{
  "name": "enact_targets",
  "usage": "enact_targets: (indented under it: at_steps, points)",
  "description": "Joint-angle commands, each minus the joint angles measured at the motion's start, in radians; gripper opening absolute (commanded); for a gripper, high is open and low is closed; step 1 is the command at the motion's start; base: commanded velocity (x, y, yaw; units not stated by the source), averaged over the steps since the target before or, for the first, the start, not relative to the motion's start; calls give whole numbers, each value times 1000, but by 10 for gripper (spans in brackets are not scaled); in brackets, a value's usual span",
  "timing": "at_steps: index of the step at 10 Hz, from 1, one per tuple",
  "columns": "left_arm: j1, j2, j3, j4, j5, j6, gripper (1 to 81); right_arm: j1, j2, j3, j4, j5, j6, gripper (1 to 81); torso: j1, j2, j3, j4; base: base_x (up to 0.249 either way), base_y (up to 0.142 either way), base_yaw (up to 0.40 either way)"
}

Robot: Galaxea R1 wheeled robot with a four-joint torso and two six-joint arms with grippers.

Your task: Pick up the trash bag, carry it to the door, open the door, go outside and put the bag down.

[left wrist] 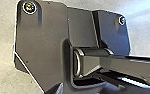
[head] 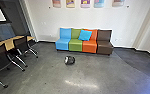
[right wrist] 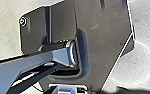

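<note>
Trash bag on floor near coloured seats

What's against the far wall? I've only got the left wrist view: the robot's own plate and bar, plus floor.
Observer: A row of four joined seats, blue, green, orange and brown from left to right.
Operator: Anything on the floor between us and them?
Observer: One small dark rounded object, pale on its left side, in front of where the blue and green seats meet. Can't tell what it is.
Operator: And off to our left?
Observer: Dark-backed chairs with shiny metal legs, by a wood-topped table.
</note>
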Motion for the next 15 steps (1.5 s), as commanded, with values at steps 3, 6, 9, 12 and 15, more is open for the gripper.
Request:
enact_targets:
  at_steps: [3, 6, 9, 12, 15]
  points:
    - [-25, -3, 7, -3, 60, 4, 811, 30, -13, -1, 0, -67, -4, 811, 0, 0, 0, 0, 143, 74, 0]
    - [-25, -2, 7, -3, 60, 4, 811, 30, -13, -1, 1, -67, -2, 811, 0, 0, 0, 0, 143, 74, 0]
    - [-25, -3, 7, -3, 60, 4, 811, 30, -13, -1, 1, -67, -2, 811, 0, 0, 0, 0, 140, 74, 0]
    - [-25, -3, 7, -3, 58, 4, 811, 30, -13, -1, 1, -67, -2, 811, 0, 0, 0, 0, 139, 74, 0]
    - [-25, -2, 7, -3, 58, 4, 811, 28, -13, -1, 0, -67, -2, 811, 0, 0, 0, 0, 137, 73, 0]
